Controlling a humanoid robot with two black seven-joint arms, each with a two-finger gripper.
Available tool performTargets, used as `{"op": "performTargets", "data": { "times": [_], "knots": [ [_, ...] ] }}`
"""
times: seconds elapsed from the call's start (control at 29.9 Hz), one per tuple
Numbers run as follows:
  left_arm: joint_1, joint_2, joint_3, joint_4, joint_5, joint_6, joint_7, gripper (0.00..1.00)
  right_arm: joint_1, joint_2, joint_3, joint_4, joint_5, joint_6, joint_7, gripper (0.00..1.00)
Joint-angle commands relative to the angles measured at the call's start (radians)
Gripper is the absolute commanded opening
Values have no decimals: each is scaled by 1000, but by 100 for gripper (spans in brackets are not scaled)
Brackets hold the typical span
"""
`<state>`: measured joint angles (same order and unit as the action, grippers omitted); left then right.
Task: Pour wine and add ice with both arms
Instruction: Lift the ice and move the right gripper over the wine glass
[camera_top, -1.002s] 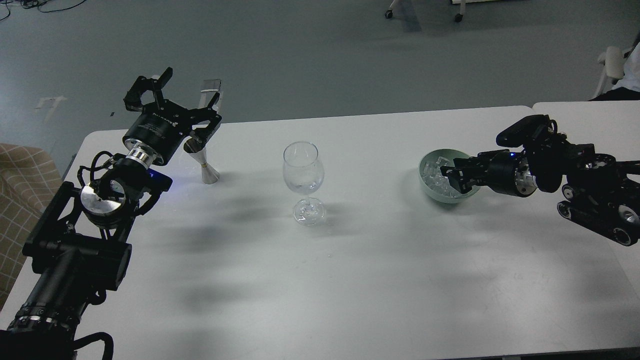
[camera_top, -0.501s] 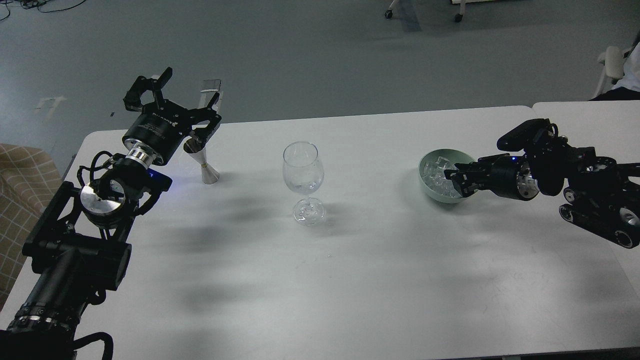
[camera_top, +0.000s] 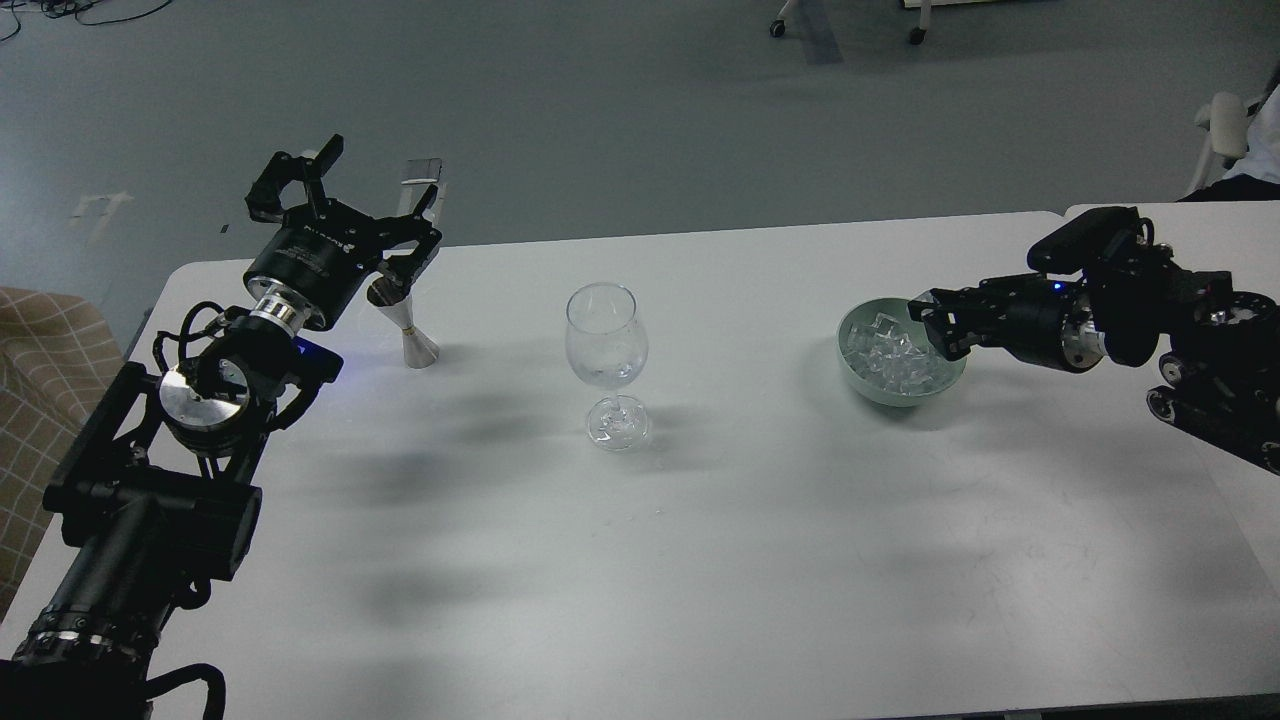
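Note:
A clear wine glass (camera_top: 606, 345) stands upright at the table's middle; I cannot make out wine in it. A pale green bowl (camera_top: 853, 372) to its right holds a heap of clear ice (camera_top: 895, 358). A small metal jigger (camera_top: 408, 325) stands upright at the back left. My left gripper (camera_top: 350, 205) is open, its fingers spread wide just above and behind the jigger's top. My right gripper (camera_top: 935, 322) hovers over the bowl's right rim. It is dark and small, so I cannot tell whether it holds ice.
The white table (camera_top: 700, 560) ends at a far edge just behind the jigger. A second table (camera_top: 1180, 215) adjoins at the right. A checked seat (camera_top: 40, 340) stands at the left edge and a white chair (camera_top: 1225, 125) at the far right.
My right gripper has lifted out of the ice bowl and drawn back up and to the right, to the bowl's rim. The left arm, jigger and glass have not moved.

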<state>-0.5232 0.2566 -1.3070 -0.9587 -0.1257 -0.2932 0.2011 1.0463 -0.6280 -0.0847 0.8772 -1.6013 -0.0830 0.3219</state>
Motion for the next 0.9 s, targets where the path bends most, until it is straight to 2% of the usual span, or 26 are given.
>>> {"op": "performTargets", "data": {
  "times": [0.0,0.13,0.4,0.87],
  "knots": [
    [2,1,0,0,0,-1,1,98,0,-28,29,28,4,-63,2,14],
    [0,0,2,0,0,-1,1,98,0,-50,86,91,6,-69,2,14],
    [-6,10,3,-3,1,3,1,98,26,-38,244,342,-3,-64,-10,14],
    [-1,24,0,-3,0,0,1,98,86,175,238,381,-8,-63,-7,15]
  ]
}}
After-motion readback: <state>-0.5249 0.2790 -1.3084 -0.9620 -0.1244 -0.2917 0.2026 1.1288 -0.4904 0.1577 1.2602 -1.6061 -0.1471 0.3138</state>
